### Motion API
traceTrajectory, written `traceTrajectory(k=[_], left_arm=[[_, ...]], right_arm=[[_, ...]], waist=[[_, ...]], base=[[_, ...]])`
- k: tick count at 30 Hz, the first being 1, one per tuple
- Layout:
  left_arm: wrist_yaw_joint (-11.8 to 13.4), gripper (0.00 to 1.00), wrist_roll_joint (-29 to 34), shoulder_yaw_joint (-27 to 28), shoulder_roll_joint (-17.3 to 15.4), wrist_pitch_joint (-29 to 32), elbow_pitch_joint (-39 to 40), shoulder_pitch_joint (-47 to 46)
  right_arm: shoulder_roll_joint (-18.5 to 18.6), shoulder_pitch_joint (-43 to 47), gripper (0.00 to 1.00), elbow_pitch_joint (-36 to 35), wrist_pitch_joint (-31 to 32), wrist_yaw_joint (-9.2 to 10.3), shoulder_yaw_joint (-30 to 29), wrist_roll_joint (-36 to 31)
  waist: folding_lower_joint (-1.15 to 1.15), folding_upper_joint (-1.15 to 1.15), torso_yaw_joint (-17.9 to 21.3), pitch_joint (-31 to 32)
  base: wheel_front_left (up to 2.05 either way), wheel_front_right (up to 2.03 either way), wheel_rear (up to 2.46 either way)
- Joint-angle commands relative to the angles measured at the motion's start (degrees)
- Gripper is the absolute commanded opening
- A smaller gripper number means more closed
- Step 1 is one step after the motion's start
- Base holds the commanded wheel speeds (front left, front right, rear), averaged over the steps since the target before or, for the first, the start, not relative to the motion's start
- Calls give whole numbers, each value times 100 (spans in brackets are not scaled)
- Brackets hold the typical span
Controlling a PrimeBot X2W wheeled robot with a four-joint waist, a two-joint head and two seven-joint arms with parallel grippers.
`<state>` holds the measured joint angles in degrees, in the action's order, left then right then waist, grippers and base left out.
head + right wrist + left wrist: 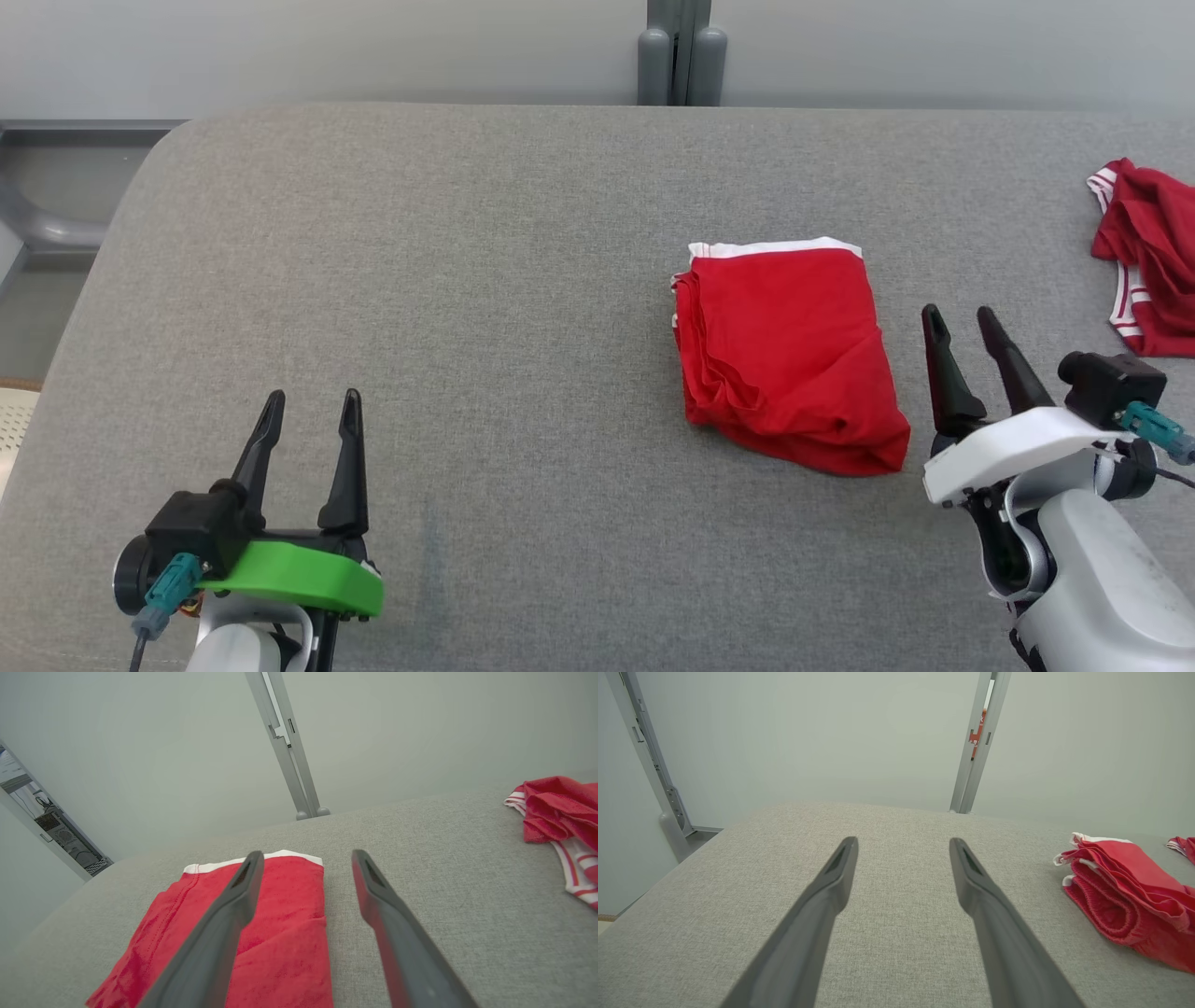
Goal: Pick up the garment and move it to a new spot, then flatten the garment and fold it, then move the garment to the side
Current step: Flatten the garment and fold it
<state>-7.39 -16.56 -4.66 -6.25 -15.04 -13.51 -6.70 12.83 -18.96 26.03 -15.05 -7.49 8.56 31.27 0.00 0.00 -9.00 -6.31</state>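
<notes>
So your garment [789,359] sits right of centre in the head view, a red bundle lying flat on the grey worktop [420,280] with its white band along the far edge. It looks folded already, so I'd say you're on the last bit, shifting it off to the side. Your right gripper [960,315] is just beside the bundle's right edge, not touching it as far as I can tell, with its two fingers spread wide and nothing between them. In the right wrist view one finger lines up over the red cloth and the other over bare worktop, but both are really off to the right of that edge, not straddling it. Your left gripper [313,399] is down in the lower left, well apart from everything, also fully spread and empty. It's probably parked there because the work is all on the other half of the frame. There's another red piece with striped trim [1144,261] crumpled at the upper right edge. Heads up: the left wrist view shows the bundle's layers stacked loose on that side, so pinch through all of them or the fold may slide apart.
</notes>
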Motion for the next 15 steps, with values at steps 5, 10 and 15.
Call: traceTrajectory(k=[5, 10, 15], left_arm=[[-20, 100, 33, -83, -28, -15, 2, -48], [-20, 100, -20, -154, -45, -16, -32, -144], [-20, 100, -55, -205, -45, -15, -69, -210]], right_arm=[[-44, -102, 0, 459, -14, 3, 217, -397], [-188, -303, 0, 870, -15, 3, 534, -729], [-553, -437, 0, 1166, -15, 3, 810, -807]], waist=[[0, 0, -103, -98], [0, 0, -225, -187], [0, 0, -317, -239]], base=[[0, 0, 0], [0, 0, 0], [0, 0, 0]])
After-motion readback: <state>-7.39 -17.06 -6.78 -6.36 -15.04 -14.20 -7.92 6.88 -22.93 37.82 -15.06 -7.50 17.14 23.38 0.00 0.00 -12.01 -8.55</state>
